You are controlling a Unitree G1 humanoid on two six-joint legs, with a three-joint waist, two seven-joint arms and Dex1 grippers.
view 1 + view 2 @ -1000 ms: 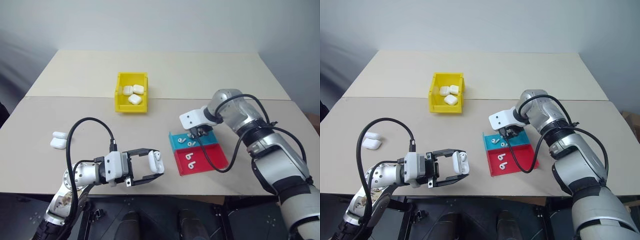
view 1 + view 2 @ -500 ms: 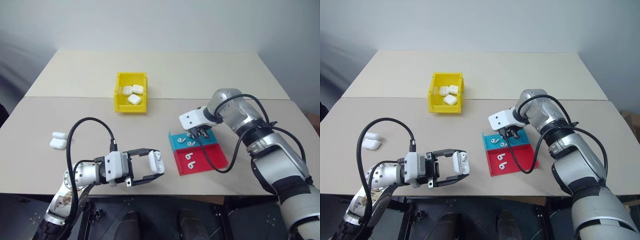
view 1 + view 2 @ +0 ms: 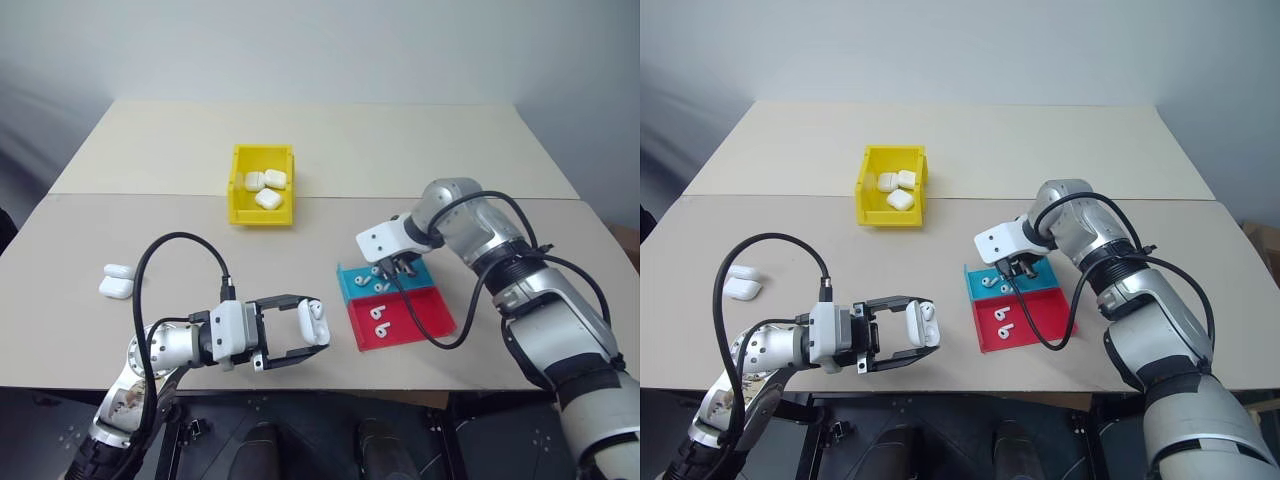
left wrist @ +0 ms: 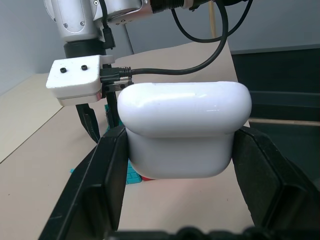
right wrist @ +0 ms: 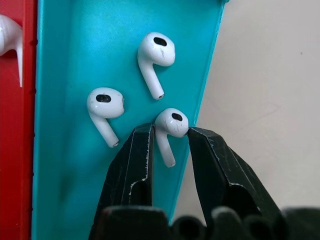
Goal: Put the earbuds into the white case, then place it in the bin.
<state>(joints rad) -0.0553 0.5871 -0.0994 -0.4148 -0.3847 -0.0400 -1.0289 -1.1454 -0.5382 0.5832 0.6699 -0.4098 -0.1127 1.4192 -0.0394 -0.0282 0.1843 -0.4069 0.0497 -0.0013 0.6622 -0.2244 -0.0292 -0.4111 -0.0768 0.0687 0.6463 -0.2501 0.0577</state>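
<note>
The step in hand is picking an earbud (image 5: 169, 127) from the blue tray (image 5: 70, 165) – the right gripper (image 5: 167, 145) is clamped on it. Well apart from that tray, the left gripper (image 4: 177, 160) grips the white case (image 4: 182, 127). Next, I think: lift and carry it to the case.

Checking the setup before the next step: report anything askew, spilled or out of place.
Nothing is spilled or damaged. One mild oddity: two spare white cases lie loose on the table, far left of the yellow bin, while three others sit jumbled inside it. The earbuds lie loose in their trays.
</note>
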